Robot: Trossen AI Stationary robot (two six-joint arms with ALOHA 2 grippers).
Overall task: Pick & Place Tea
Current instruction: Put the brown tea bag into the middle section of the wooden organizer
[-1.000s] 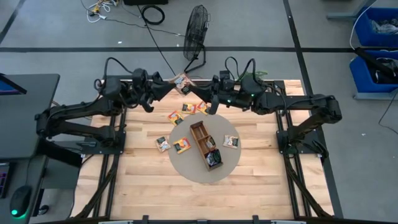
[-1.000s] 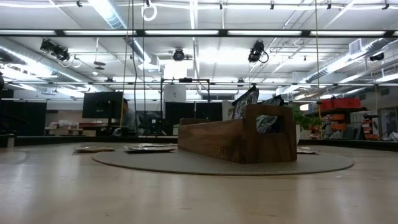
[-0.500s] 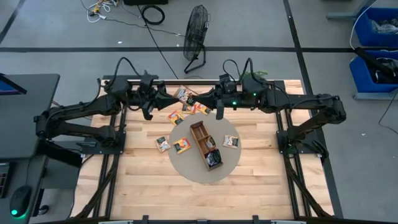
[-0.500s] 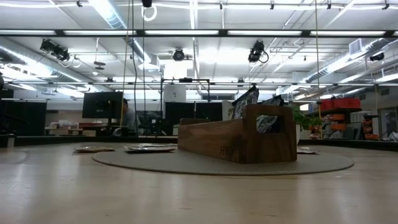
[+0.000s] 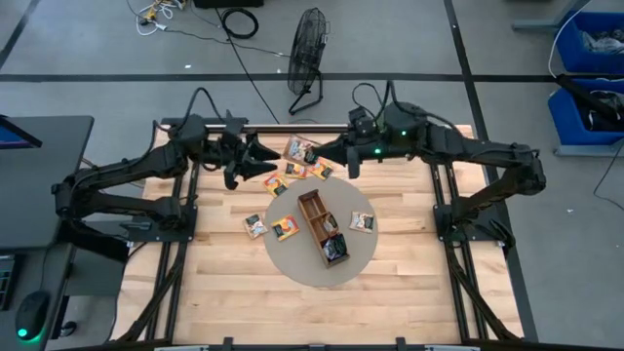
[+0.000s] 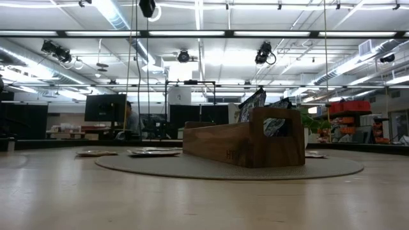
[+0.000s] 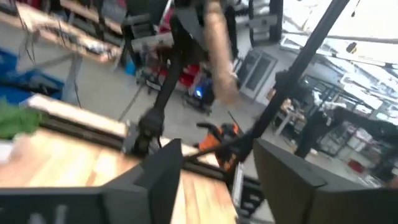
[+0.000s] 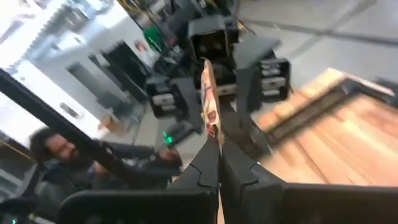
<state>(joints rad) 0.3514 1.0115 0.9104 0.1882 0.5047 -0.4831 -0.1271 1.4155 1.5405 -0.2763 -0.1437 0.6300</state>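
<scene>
My right gripper (image 5: pixel 317 154) (image 8: pixel 219 142) is shut on one tea sachet (image 5: pixel 299 149), held in the air over the table's far edge. My left gripper (image 5: pixel 271 158) (image 7: pixel 216 152) stands open just left of that sachet, facing it, its fingers apart from it. Several more tea sachets lie flat on the wood: three below the grippers (image 5: pixel 294 172) and two at the mat's left edge (image 5: pixel 255 225). One sachet (image 5: pixel 362 221) lies on the round mat (image 5: pixel 292 255). The wooden tray (image 5: pixel 314 210) stands on the mat with sachets upright in its near end (image 5: pixel 334 248). My right gripper pinches the sachet between its two fingers by the sachet's right-hand edge (image 8: pixel 213 132). The fingers come level from the table's right. The sachet sticks out beyond the fingertips (image 8: pixel 208 93) toward my left gripper, tilted and lifted clear of the table.
A floor fan (image 5: pixel 308 44) and cables lie beyond the far edge. In the low view the tray (image 6: pixel 243 144) stands on the mat (image 6: pixel 230 167), with flat sachets (image 6: pixel 153 152) to its left. A person (image 8: pixel 59 152) is in the room behind.
Both grippers had the sachet between them over the far edge. They have tipped toward level and come a little nearer. My left gripper has opened and let go. The sachet stays in my right gripper and has shifted slightly toward the table's right.
</scene>
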